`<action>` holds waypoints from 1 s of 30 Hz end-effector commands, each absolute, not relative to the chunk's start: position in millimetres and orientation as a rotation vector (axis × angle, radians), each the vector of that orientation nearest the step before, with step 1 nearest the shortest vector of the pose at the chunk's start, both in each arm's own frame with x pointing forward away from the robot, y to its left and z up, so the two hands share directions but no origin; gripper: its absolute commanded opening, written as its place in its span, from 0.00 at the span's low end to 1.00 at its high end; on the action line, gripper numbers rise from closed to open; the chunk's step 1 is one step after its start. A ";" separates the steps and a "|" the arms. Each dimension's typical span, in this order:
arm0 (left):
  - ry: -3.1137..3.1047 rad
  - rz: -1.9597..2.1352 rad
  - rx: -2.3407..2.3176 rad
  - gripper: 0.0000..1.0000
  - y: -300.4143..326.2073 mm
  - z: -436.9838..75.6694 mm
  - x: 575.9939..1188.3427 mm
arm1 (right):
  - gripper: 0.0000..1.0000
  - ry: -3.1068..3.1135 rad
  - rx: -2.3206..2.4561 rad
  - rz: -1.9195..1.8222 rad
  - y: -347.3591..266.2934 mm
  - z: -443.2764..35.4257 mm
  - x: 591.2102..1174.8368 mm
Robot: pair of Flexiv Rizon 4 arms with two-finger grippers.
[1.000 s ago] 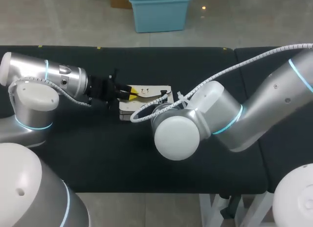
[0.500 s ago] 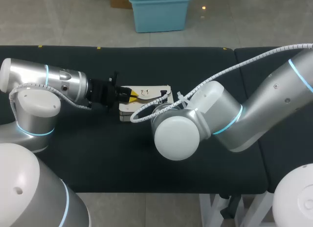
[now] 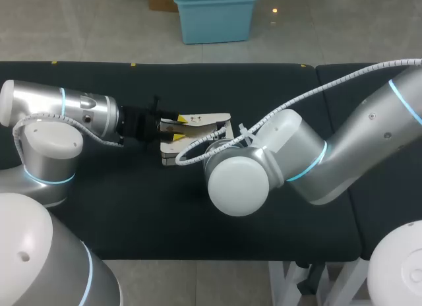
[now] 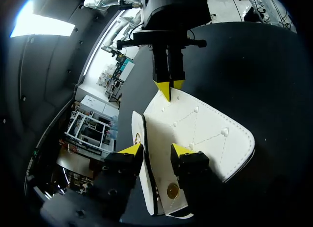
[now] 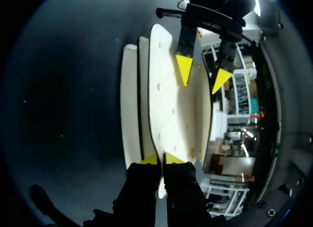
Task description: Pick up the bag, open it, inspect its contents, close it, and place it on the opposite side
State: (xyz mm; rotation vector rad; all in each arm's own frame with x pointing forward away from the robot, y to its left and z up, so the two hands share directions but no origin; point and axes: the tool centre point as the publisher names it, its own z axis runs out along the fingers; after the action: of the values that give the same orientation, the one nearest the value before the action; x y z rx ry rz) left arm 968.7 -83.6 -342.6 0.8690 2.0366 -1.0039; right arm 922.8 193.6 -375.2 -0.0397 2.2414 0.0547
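Centre frame, right arm [image 3: 264,162] hides part of white bag [image 3: 198,119]; right gripper [image 5: 161,159] pinches its flap [image 4: 200,131]; left gripper [image 4: 155,148] straddles it, unclenched.

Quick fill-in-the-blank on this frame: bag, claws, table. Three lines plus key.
1. The bag is ___ in colour.
2. The right claw is ___ on the bag's flap.
3. The bag lies on a ___ table.
Missing words: white; shut; black.
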 end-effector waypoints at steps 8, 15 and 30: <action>1.989 -0.984 0.877 0.00 -84.5 -334.4 970.6 | 0.00 2.166 -0.043 0.070 190.8 -379.7 922.5; 1.976 -0.924 0.940 0.00 -86.9 -337.6 965.9 | 0.00 2.166 -0.043 0.070 190.8 -379.7 922.5; 2.040 -0.861 0.936 0.00 -72.7 -367.8 969.0 | 0.00 2.166 -0.043 0.070 190.8 -379.7 922.5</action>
State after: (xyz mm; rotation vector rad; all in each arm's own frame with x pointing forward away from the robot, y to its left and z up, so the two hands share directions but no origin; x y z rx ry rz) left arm 964.5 -74.5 -360.3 0.9383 2.0426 -0.8588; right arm 923.1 194.4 -375.3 -0.0400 2.2407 0.0553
